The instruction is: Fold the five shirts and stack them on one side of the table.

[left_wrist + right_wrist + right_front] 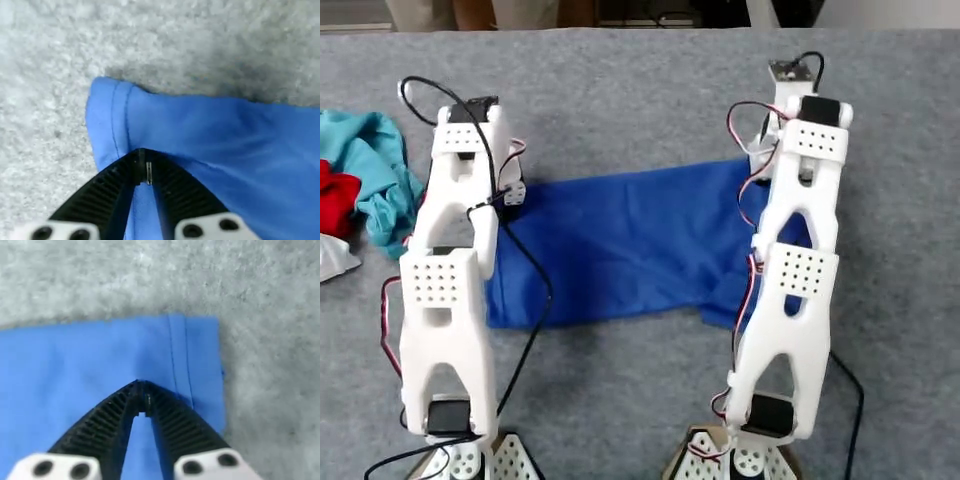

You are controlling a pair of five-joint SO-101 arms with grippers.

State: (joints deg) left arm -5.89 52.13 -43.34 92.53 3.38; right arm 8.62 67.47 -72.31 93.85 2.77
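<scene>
A blue shirt (630, 245) lies spread flat on the grey table cover between my two arms. My left gripper (510, 195) is at the shirt's far left corner. In the left wrist view its fingertips (142, 167) meet, shut on the blue shirt (225, 130) just inside the stitched hem. My right gripper (760, 155) is at the far right corner. In the right wrist view its tips (141, 400) are pressed together on the blue shirt (75, 355) beside the double-stitched hem.
At the table's left edge lies a heap of a teal shirt (375, 165), a red shirt (335, 190) and a white one (335, 255). Bare grey cover (620, 90) stretches beyond the blue shirt. Arm cables hang over the cloth.
</scene>
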